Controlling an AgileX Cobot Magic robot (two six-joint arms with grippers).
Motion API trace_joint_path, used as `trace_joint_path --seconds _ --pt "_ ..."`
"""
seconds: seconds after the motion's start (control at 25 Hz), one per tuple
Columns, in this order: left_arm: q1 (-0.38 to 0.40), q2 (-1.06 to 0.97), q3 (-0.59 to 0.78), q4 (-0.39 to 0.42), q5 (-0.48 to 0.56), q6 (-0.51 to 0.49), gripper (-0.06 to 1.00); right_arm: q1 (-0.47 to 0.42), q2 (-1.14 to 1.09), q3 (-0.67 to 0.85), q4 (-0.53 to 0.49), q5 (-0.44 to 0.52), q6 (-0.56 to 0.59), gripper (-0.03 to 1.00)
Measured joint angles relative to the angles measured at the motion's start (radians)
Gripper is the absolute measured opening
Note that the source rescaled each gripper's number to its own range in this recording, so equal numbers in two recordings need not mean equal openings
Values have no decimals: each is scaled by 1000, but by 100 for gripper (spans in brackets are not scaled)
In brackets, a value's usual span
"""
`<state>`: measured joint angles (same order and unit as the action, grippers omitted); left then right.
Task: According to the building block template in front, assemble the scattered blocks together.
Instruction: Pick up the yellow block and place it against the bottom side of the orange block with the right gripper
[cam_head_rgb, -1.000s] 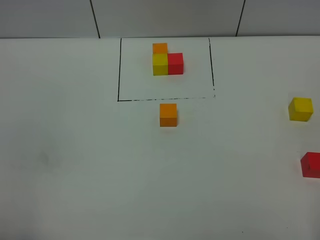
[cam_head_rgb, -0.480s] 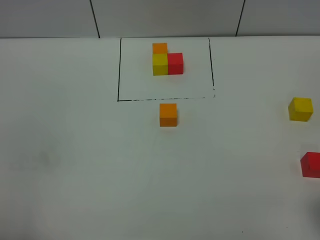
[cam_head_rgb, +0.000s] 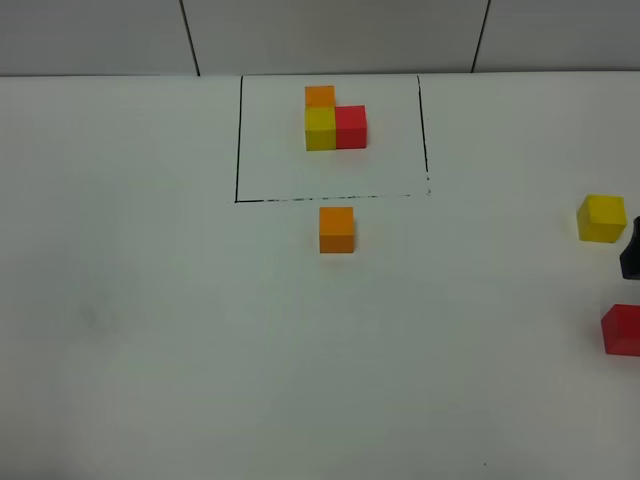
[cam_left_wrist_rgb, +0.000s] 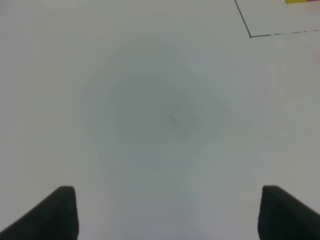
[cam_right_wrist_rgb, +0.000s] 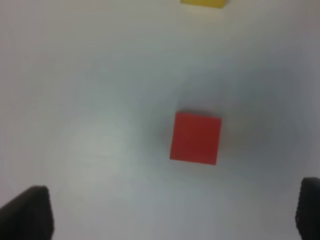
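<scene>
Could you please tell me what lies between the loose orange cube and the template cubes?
Only the frame's black line and bare table, in the exterior high view.

In the high view the loose red cube (cam_head_rgb: 622, 330) is cut by the picture's edge. Near it only a black sliver of the right arm (cam_head_rgb: 631, 250) shows, too little to tell which part. The right wrist view is blurred, and the loose yellow cube (cam_right_wrist_rgb: 202, 3) is cropped to a strip there. The right gripper (cam_right_wrist_rgb: 167, 212) and left gripper (cam_left_wrist_rgb: 167, 212) show only fingertip corners. In the left wrist view the framed yellow cube (cam_left_wrist_rgb: 301, 1) is a mere sliver.
</scene>
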<state>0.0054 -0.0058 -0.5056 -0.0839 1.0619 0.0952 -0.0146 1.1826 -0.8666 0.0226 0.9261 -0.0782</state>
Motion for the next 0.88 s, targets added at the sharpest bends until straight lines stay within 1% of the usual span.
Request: trace_joint_path --seconds 0.24,0.64,0.72,0.88 --pt "0 0 0 0 0 0 77 0 41 -53 -36 11 11 100" --pt "0 0 0 0 0 -2 77 0 43 -58 -116 9 78 100" --pt "0 0 0 0 0 -2 77 0 46 -58 -133 -5 78 100" --pt "0 0 0 0 0 -2 77 0 100 -65 -133 -63 78 100"
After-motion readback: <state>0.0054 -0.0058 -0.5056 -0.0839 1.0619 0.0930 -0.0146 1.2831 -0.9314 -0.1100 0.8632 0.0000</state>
